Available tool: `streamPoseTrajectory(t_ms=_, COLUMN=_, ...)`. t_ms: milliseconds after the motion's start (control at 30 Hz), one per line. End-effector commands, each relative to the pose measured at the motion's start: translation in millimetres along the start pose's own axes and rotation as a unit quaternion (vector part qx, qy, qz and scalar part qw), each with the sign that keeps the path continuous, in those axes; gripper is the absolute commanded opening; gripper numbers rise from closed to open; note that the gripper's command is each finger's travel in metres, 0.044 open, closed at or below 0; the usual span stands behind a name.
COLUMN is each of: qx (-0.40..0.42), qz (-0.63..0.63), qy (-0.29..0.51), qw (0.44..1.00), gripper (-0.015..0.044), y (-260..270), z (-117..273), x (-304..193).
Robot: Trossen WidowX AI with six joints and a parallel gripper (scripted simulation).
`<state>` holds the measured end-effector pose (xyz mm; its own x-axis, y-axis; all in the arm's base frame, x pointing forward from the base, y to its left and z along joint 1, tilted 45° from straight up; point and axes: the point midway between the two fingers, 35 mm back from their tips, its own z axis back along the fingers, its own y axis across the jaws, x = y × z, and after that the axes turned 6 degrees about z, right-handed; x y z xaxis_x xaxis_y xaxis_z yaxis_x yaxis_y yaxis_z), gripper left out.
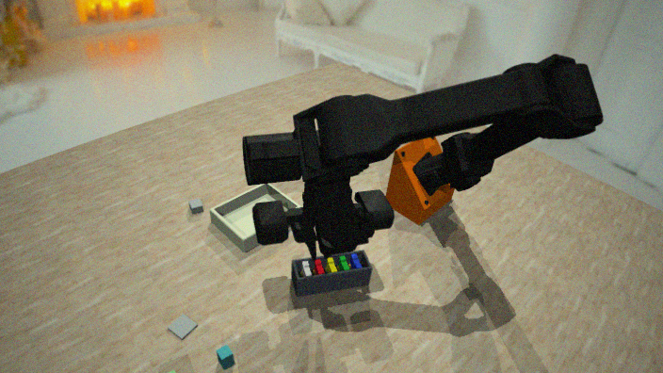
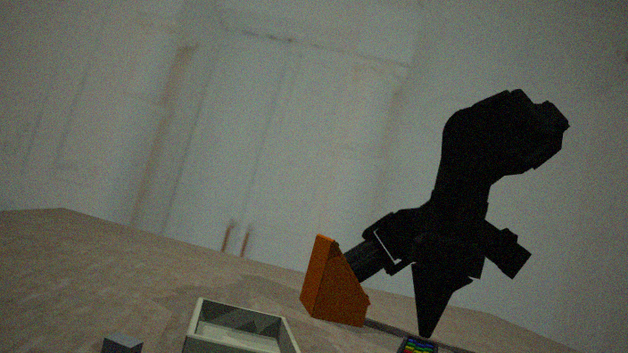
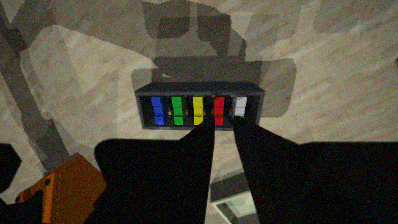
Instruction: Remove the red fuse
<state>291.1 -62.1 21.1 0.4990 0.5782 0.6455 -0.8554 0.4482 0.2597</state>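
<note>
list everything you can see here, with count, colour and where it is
fuse block: 1, dark grey, middle of the table
fuses: 5, white, red, yellow, green, blue, upright in the block
tray: 1, pale grey-green, behind-left of the block
small grey cube: 1, left of the tray
flat grey tile: 1, front left
teal cube: 1, front edge
orange base: 1, behind-right of the block
arm: 1, black, reaching over the block
pincer: 1, black, narrow gap, holding nothing, tips just above the red fuse
</note>
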Motion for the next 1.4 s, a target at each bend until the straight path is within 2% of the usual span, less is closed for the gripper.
streamPoseTrajectory(t_ms=0, qx=0.002, qz=-0.004, qy=-0.002, qw=1.0, gripper=0.0074, y=2, z=-6, x=-1)
streamPoseTrajectory(t_ms=1367, qx=0.003, qz=-0.004, qy=-0.003, qw=1.0, gripper=0.0074, y=2, z=-28, x=-1)
